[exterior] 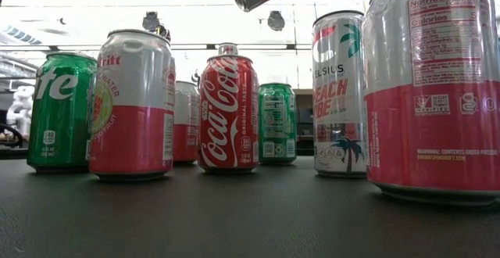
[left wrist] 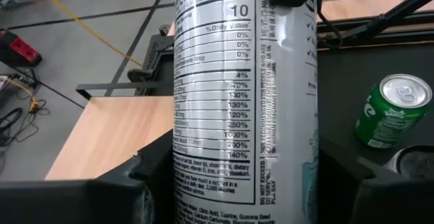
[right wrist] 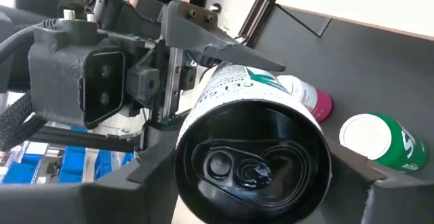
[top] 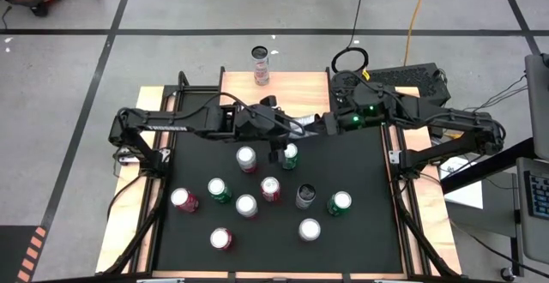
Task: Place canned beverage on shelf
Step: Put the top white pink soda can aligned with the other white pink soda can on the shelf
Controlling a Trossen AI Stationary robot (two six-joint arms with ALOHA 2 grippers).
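The left pincer (left wrist: 237,176) is closed on the sides of a silver, label-covered can (left wrist: 224,102), its two fingers pressing the can from either side. The right pincer (right wrist: 251,176) grips the same can at its dark-lidded end, so both arms hold it in the air between them, lying on its side, above the far part of the black tabletop (top: 360,180). A green can (top: 291,155) stands just beneath them, with other cans upright nearer the front. The shelf (top: 296,81) lies just beyond the pincers, with one can (top: 261,64) upright on its far left part.
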